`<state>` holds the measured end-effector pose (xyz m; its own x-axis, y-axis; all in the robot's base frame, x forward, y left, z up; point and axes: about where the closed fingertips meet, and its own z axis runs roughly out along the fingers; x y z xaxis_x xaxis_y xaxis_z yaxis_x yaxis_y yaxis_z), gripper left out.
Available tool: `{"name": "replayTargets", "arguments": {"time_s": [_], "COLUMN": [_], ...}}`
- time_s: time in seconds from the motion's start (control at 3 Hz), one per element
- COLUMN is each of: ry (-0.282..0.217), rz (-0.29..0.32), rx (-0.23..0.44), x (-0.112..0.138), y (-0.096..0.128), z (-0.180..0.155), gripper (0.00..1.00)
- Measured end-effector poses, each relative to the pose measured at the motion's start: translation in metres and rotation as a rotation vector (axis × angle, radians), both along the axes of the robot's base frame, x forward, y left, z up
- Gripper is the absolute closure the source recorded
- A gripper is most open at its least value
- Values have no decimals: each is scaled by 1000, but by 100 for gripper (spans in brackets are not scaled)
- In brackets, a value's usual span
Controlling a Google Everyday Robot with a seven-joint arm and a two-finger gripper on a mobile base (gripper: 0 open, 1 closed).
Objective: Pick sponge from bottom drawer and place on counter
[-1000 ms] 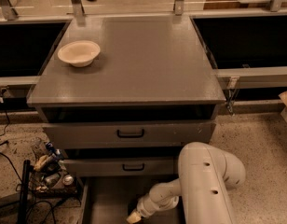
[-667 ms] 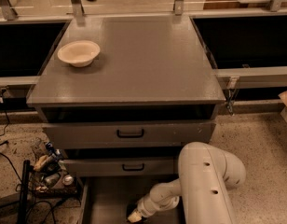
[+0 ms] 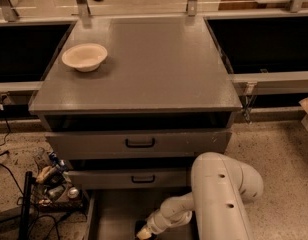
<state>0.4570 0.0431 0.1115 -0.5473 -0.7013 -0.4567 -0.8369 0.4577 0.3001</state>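
Counter (image 3: 159, 64) — grey, flat — carries one cream bowl (image 3: 84, 57) at its far-left corner. Bottom drawer (image 3: 111, 214) is open; gripper (image 3: 144, 232) sits low inside it.

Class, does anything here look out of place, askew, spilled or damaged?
Nothing looks spilled or broken. The bowl sits upright on the counter. The bottom drawer stands open, with the claw low inside it. The only untidy spot is clutter on the floor left of the cabinet.
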Motion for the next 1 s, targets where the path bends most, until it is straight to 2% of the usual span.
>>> {"name": "replayTargets", "arguments": {"time_s": [0.33,0.67,1.0], "ry": [0,23,-15], "rz": [0,11,42], "rx": [0,1,-18], "x": [0,3,8], "y": [0,-1,0], "z": [0,16,60], "gripper": [100,100,100]}}
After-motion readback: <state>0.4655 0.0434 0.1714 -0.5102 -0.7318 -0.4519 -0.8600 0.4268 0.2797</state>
